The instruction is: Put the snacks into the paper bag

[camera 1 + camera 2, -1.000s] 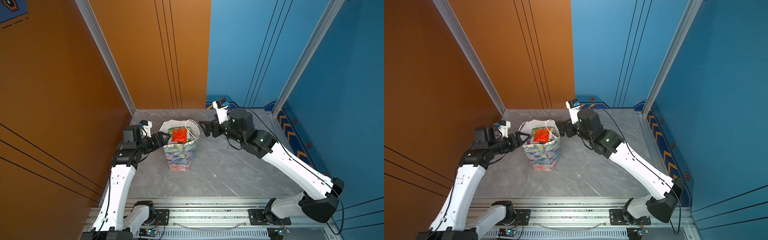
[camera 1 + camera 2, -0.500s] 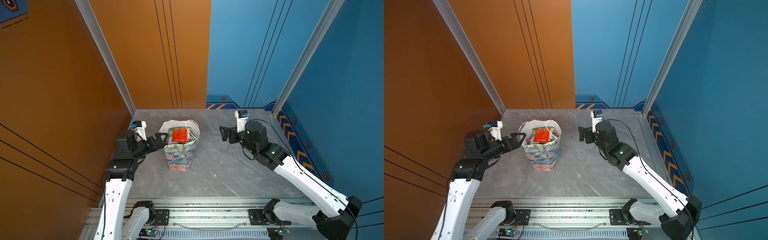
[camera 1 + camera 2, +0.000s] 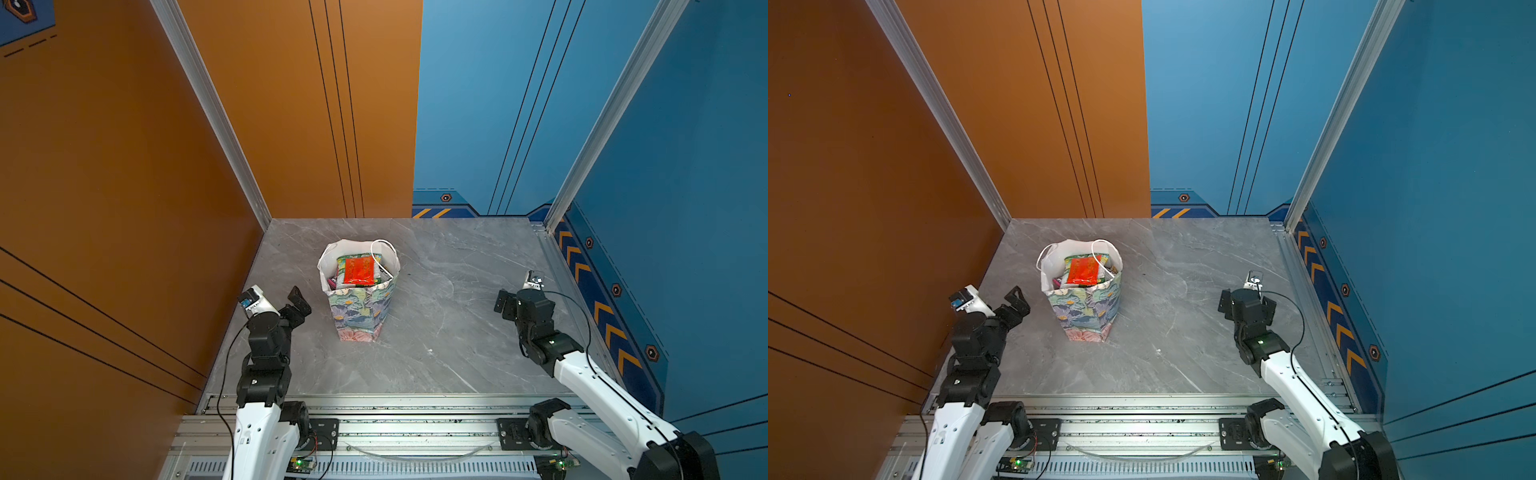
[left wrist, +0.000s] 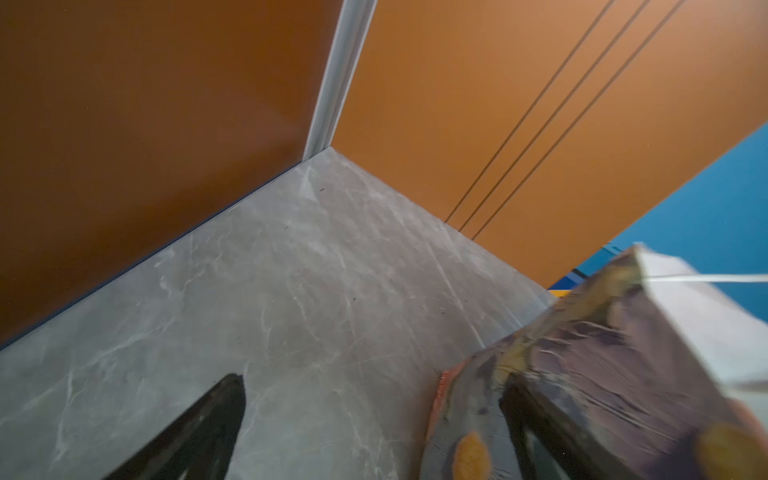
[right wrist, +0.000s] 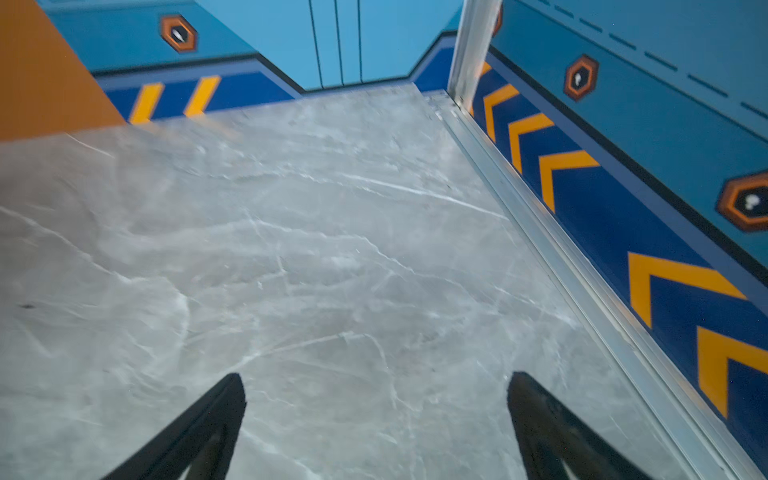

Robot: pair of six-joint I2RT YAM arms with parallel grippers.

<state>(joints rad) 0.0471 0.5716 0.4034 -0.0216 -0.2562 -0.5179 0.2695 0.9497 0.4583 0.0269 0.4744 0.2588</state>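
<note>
the paper bag point(image 3: 360, 309) stands upright a little left of the middle of the grey marble table point(image 3: 449, 340), mouth gaping. in both top views the snacks point(image 3: 359, 272) sit down inside it. only the top of the pile shows. a red packet point(image 3: 1082, 270) lies uppermost, a green packet point(image 3: 345, 259) peeks out behind it, and there is a sliver of pink-purple at the near-left corner. the rest are buried under these and behind the bag's white inner wall, so i can't count them. the print on them is too small to read. a thin white cord handle point(image 3: 376, 255) loops above the rim and droops in across the packets.

the left gripper point(image 3: 302, 302) hangs just beside the bag's left side, apart from it, jaws spread wide and holding nothing. its wrist view catches only the two dark finger ends at the frame's edge. the bag there is smeared and cut off, and one finger sits in front of its floral side.

the right gripper point(image 3: 503, 305) is well apart from the bag, over by the table's right edge. it is likewise spread wide and empty. its wrist view is blurred and shows only marble between the finger ends.
</note>
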